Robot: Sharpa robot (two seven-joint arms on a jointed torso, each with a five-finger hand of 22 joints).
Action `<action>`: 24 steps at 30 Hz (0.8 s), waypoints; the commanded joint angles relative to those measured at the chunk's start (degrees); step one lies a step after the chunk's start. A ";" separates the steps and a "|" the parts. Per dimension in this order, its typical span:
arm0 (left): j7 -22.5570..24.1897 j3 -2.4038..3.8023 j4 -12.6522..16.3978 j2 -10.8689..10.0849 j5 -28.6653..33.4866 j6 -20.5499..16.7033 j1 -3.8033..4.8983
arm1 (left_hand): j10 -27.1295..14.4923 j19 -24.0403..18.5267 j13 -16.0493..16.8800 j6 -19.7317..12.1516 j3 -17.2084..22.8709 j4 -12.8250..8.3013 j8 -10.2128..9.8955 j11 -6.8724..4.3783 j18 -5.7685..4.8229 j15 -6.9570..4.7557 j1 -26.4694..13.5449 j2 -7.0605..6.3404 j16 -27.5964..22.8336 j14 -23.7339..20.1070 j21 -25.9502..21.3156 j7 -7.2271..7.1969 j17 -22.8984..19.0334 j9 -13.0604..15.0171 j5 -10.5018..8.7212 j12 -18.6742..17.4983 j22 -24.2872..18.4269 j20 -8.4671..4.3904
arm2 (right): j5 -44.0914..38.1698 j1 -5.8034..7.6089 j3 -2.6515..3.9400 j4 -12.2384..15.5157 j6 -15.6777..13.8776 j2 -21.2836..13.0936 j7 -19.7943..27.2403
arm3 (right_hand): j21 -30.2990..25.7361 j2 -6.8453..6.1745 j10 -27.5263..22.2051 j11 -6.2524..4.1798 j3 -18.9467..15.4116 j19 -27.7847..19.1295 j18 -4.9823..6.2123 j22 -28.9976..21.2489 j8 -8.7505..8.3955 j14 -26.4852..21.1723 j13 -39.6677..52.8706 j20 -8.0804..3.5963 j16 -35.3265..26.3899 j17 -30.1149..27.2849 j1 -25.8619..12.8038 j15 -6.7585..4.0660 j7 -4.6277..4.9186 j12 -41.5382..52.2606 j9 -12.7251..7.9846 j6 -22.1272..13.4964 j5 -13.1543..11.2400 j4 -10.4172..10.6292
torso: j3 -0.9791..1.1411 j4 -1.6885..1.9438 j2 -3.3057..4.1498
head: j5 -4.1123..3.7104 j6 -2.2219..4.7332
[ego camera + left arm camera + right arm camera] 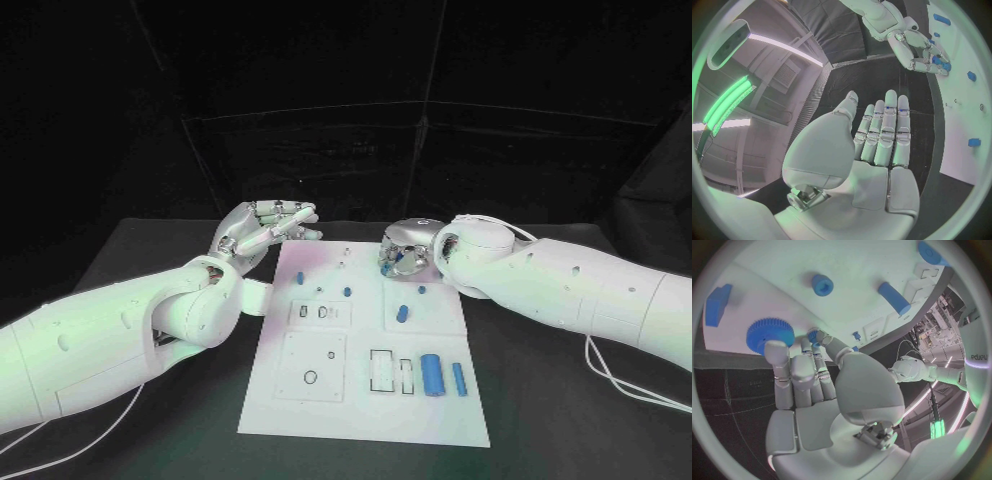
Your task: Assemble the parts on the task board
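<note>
1. The right hand (402,256) is seen at the task board's (361,420) 12 o'clock edge, fingertips (776,347) laid on a blue gear (769,334); a real grip can't be told.
2. The left hand (261,229) is held open off the board's 10 o'clock corner, nothing in it.
3. Two blue cylinders (443,377) are left lying at about 5 o'clock.

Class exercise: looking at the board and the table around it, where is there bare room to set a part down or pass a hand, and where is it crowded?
Free: the black table to the right of the task board, below the right arm, and the board's bare near edge. Crowded: the board's far end, where the right hand sits over a blue gear and the left hand hovers at the far left corner.
</note>
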 commanded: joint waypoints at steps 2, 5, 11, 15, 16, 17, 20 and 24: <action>-0.02 0.05 -0.11 0.16 -0.28 0.64 0.08 | 0.14 0.36 -0.08 0.25 -0.10 -0.25 -0.22 0.41 0.84 -0.07 -0.38 0.24 -0.38 0.30 -0.30 0.30 0.08 -0.06 0.04 -0.25 -0.09 0.05 | 0.74 0.09 0.01 -0.02 -0.86 0.11 0.73 | 0.47 0.30 0.45 -0.01 0.53 -0.32 -1.02 0.28 0.04 1.03 0.06 -0.15 0.29 0.16 -0.36 0.18 -0.04 0.13 0.07 0.63 0.07 0.05 | 0.00 0.14 0.04 | 0.10 0.15; -0.06 0.05 -0.17 0.17 -0.28 0.59 0.08 | 0.14 0.36 -0.08 0.25 -0.10 -0.25 -0.22 0.41 0.84 -0.07 -0.38 0.24 -0.38 0.30 -0.30 0.30 0.08 -0.06 0.04 -0.25 -0.09 0.05 | 0.81 0.09 0.01 0.14 -2.53 0.02 0.59 | 1.10 0.38 1.05 -0.23 1.37 -0.29 -1.09 0.96 0.15 1.00 0.08 -0.25 0.71 0.36 -0.47 0.04 -0.29 0.19 0.12 1.31 0.13 0.29 | -0.03 0.11 0.05 | 0.13 0.17; -0.13 0.05 -0.31 0.11 -0.28 0.49 0.08 | 0.14 0.36 -0.08 0.25 -0.10 -0.25 -0.22 0.41 0.84 -0.07 -0.38 0.24 -0.38 0.30 -0.30 0.30 0.08 -0.06 0.04 -0.25 -0.09 0.05 | 0.85 0.08 0.02 1.36 -7.40 -0.74 0.53 | 2.48 0.39 2.16 -0.63 2.33 0.34 -1.38 2.89 0.41 1.16 0.16 -0.46 1.67 1.33 -0.80 -0.24 -0.71 0.39 0.22 2.51 0.13 0.82 | 0.09 -0.09 0.09 | 0.38 0.38; -0.20 0.05 -0.43 0.08 -0.27 0.47 0.08 | 0.14 0.37 -0.08 0.25 -0.10 -0.25 -0.25 0.41 0.84 -0.07 -0.38 0.27 -0.40 0.30 -0.31 0.30 0.09 -0.06 0.04 -0.28 -0.10 0.05 | 0.19 0.09 0.05 3.16 -11.72 -1.51 -1.05 | 2.86 0.27 2.58 -0.80 2.68 0.42 -1.43 3.28 0.48 1.14 0.17 -0.57 1.86 1.33 -1.08 -0.37 -0.89 0.40 0.25 3.01 0.07 1.17 | 0.02 -0.06 0.16 | 0.56 0.53; -0.22 0.05 -0.47 0.08 -0.27 0.47 0.08 | 0.14 0.40 -0.08 0.25 -0.09 -0.27 -0.28 0.42 0.84 -0.06 -0.40 0.32 -0.45 0.31 -0.32 0.31 0.10 -0.06 0.04 -0.33 -0.12 0.05 | -0.11 0.09 0.06 3.57 -12.60 -1.61 -1.60 | 2.92 0.18 2.64 -0.83 2.72 0.42 -1.43 3.34 0.48 1.13 0.16 -0.59 1.88 1.30 -1.18 -0.38 -0.92 0.38 0.25 3.09 0.03 1.25 | 0.02 -0.06 0.18 | 0.67 0.65; -0.24 0.04 -0.52 0.09 -0.26 0.48 0.08 | 0.14 0.40 -0.08 0.25 -0.09 -0.27 -0.28 0.42 0.84 -0.06 -0.40 0.32 -0.45 0.31 -0.32 0.31 0.10 -0.06 0.04 -0.33 -0.12 0.05 | -0.33 0.10 0.07 3.90 -13.30 -1.65 -2.15 | 2.99 0.07 2.72 -0.86 2.77 0.42 -1.44 3.40 0.48 1.11 0.16 -0.61 1.92 1.28 -1.31 -0.41 -0.96 0.37 0.26 3.20 -0.07 1.36 | 0.04 -0.03 0.20 | 0.71 0.69; -0.31 0.04 -0.57 0.12 -0.26 0.52 0.08 | 0.14 0.40 -0.08 0.25 -0.09 -0.27 -0.28 0.42 0.84 -0.06 -0.40 0.32 -0.45 0.31 -0.32 0.31 0.10 -0.06 0.04 -0.33 -0.12 0.05 | -0.73 0.11 0.11 4.22 -14.93 -1.39 -3.53 | 3.26 -0.12 2.92 -0.94 2.93 0.50 -1.49 3.74 0.47 1.10 0.14 -0.67 2.06 1.35 -1.59 -0.47 -1.06 0.32 0.26 3.44 -0.36 1.66 | 0.03 0.14 0.19 | 0.67 0.70; -0.33 0.03 -0.58 0.17 -0.26 0.61 0.07 | 0.10 0.42 -0.09 0.22 -0.10 -0.30 -0.36 0.45 0.83 -0.05 -0.42 0.37 -0.52 0.32 -0.36 0.33 0.11 -0.06 0.04 -0.42 -0.15 0.05 | -0.91 0.12 0.14 3.37 -16.55 -0.42 -4.51 | 3.35 -0.21 2.99 -0.96 3.00 0.51 -1.51 3.84 0.45 1.10 0.14 -0.69 2.14 1.41 -1.73 -0.49 -1.08 0.29 0.25 3.50 -0.46 1.81 | -0.10 0.35 0.26 | 0.67 0.90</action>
